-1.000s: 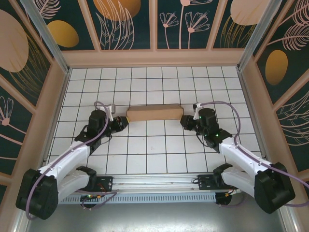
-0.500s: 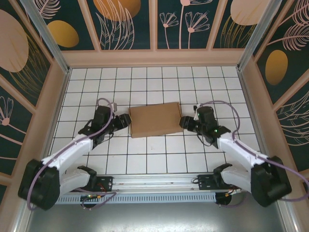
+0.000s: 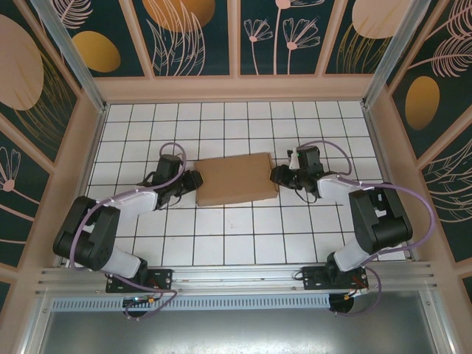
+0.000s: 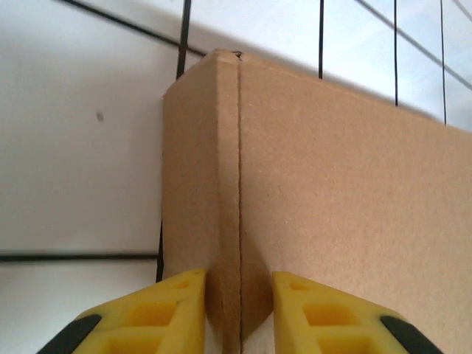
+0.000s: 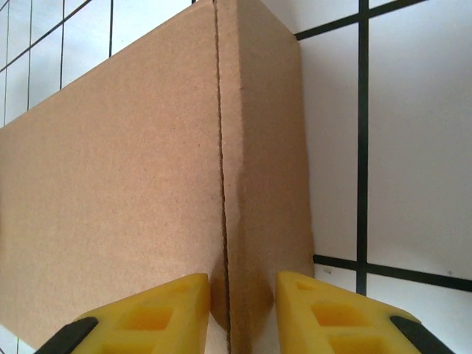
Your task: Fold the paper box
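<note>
Nearest to me, the two arms reach out from their bases over the white gridded desk (image 3: 221, 236). The left hand (image 3: 193, 181) meets the left end of the paper box (image 3: 236, 179) and the right hand (image 3: 279, 175) meets the right end. In the left wrist view the yellow fingers (image 4: 166, 313) sit on both sides of the end corner of the box, where a crease (image 4: 240, 184) runs away from the camera. This hand is pinching the cardboard there. The right wrist view shows the same: its fingers (image 5: 313, 306) clamp the opposite end corner.

The box lies about in the middle of the desk between the hands, with its broad brown face up. I cannot tell for sure whether it rests fully on the desk or is held a little tilted.

I judge the box to be light and mostly hollow. The panels look stiff, but it will give way along the creases. The matte cardboard should not slip between the fingers, though a hard pinch could dent a corner. I think the end edges, where the walls meet, are the safest place to hold it, with both hands moving together so it does not twist.
</note>
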Action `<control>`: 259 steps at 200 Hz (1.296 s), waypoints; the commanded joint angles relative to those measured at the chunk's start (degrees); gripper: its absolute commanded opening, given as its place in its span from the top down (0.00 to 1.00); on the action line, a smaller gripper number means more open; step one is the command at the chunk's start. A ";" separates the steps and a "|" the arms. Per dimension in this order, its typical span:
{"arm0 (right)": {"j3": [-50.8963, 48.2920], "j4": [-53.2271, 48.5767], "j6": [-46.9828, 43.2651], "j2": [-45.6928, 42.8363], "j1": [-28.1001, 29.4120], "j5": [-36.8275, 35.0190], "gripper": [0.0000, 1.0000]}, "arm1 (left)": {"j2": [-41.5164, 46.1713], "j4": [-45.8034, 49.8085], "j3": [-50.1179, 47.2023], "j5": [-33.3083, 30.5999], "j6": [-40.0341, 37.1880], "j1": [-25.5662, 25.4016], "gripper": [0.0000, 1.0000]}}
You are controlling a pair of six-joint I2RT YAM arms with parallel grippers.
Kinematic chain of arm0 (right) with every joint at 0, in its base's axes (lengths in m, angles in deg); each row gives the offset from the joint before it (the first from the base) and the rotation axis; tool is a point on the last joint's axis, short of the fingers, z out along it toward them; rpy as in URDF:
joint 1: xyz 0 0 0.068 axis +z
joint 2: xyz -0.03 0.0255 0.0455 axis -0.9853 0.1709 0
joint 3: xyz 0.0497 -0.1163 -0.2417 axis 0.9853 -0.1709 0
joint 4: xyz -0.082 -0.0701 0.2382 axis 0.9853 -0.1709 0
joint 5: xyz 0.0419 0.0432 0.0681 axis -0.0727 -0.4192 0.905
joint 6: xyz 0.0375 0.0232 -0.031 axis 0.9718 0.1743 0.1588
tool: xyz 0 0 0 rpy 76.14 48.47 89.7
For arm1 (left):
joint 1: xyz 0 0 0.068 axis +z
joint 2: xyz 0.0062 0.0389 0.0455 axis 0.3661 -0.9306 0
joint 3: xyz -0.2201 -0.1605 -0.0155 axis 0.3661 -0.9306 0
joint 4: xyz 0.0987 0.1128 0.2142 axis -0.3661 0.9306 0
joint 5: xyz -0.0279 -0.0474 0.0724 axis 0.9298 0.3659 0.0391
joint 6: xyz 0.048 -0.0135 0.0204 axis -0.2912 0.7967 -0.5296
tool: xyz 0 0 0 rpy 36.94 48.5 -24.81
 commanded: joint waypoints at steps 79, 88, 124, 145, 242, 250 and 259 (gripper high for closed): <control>4.83 -1.44 0.62 6.01 -0.44 -3.53 0.67 | -8.36 -3.31 7.02 2.99 -0.43 2.55 0.74; 5.14 -1.66 0.35 6.32 -0.68 -3.44 0.66 | -8.22 -3.30 6.75 2.67 -0.51 2.61 0.73; 5.57 -2.43 -0.22 3.80 -0.93 -4.24 0.55 | -5.62 0.45 8.37 -0.08 -3.30 2.84 0.55; 6.42 -3.63 -0.26 -1.37 -1.32 -6.14 0.28 | -0.48 5.58 11.08 -6.14 -8.02 2.96 0.43; -3.67 14.38 -26.10 -28.96 -1.12 -40.67 0.01 | 24.25 -23.48 -9.49 -42.69 -43.02 3.31 0.01; -6.92 18.73 -29.68 -28.82 -1.20 -42.41 0.01 | 22.06 -23.53 -10.17 -44.40 -43.31 4.43 0.01; -10.99 24.08 -32.29 -28.39 -1.37 -43.51 0.01 | 19.05 -23.16 -10.68 -40.31 -44.63 6.04 0.01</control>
